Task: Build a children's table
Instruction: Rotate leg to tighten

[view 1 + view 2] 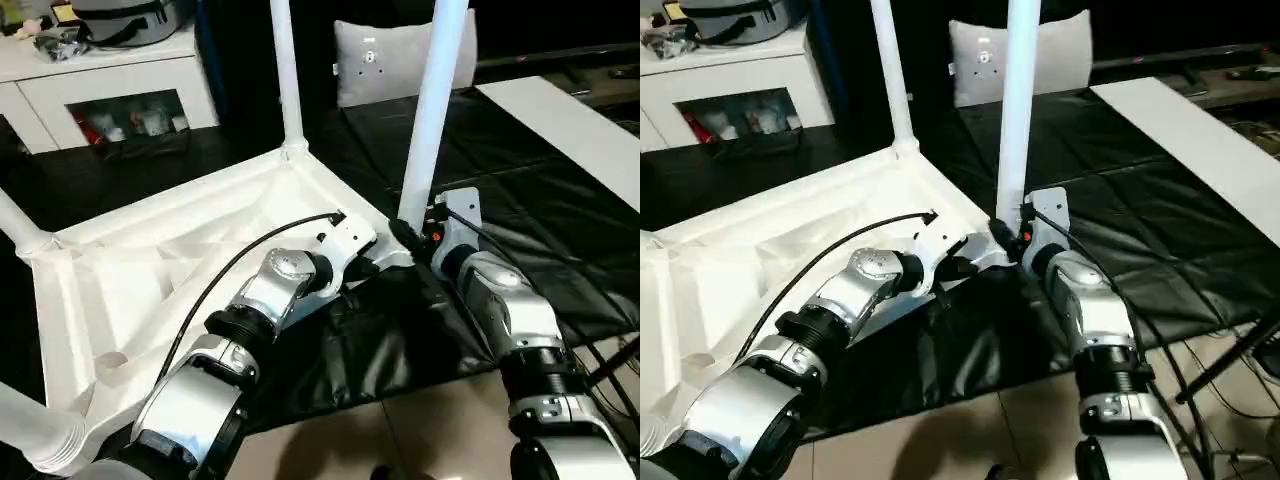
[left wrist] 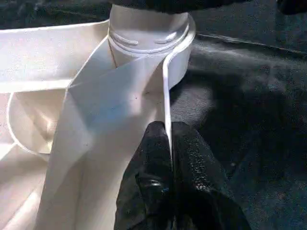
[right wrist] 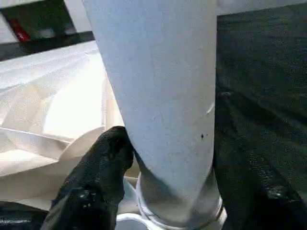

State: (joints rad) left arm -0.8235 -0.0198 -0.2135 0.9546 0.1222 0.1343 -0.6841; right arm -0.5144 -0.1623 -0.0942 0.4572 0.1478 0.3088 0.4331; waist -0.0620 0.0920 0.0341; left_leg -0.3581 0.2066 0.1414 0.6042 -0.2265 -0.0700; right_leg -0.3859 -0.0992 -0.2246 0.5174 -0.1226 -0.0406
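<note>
A lab-like test room: black-covered work surface (image 1: 520, 250), white cabinet (image 1: 100, 80) (glass doors), tiled floor (image 1: 400, 440)

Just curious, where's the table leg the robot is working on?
It stands upright in the tabletop's near right corner socket, this leg, between the left gripper and right gripper.
</note>
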